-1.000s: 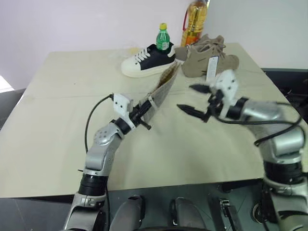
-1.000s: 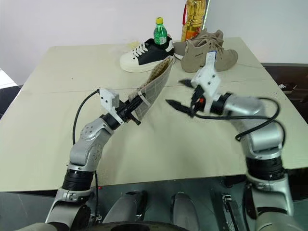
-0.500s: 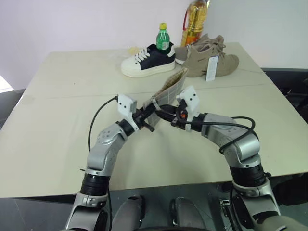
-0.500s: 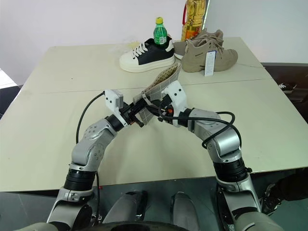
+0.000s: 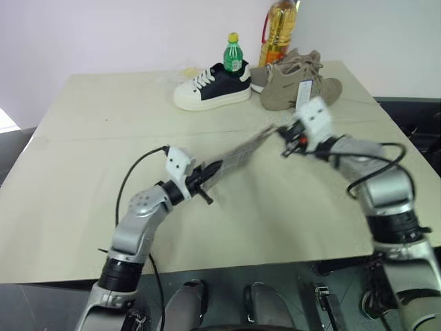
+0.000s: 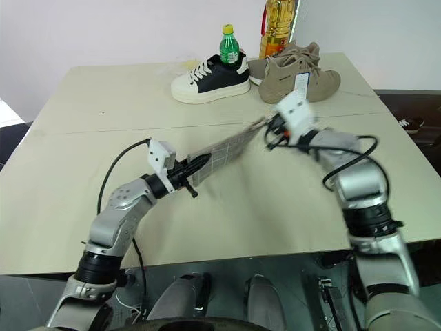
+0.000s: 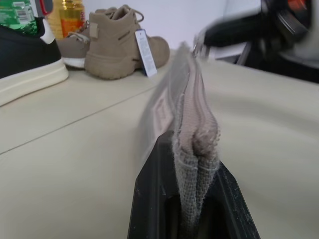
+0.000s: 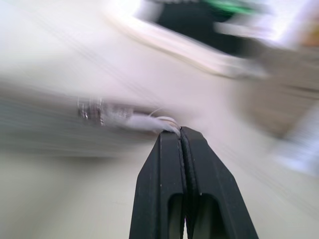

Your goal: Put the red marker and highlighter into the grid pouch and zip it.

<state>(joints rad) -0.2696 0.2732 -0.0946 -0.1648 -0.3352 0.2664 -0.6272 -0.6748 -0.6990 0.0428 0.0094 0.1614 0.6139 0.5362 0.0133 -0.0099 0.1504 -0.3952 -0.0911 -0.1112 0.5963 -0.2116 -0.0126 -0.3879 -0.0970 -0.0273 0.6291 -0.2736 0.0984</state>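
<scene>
The grid pouch (image 5: 238,155) hangs stretched above the table, grey with white grid lines, slanting up from my left gripper to my right one. My left gripper (image 5: 201,179) is shut on the pouch's near end, and the fabric edge (image 7: 192,114) bunches between its black fingers (image 7: 154,189). My right gripper (image 5: 282,135) is shut at the pouch's far end, pinching the small metal zipper pull (image 8: 149,122) at its fingertips (image 8: 172,137). The red marker and the highlighter are out of view.
At the back of the table (image 5: 83,172) stand a white and black sneaker (image 5: 210,86), a pair of tan boots (image 5: 300,83), a green bottle (image 5: 233,54) and a yellow oil bottle (image 5: 279,34). They sit just behind my right gripper.
My right gripper, open and apart a second ago, came in beside the left gripper, shut, then swept right to the pouch's far end. The pouch dropped from steeply tilted to a flatter slant.
</scene>
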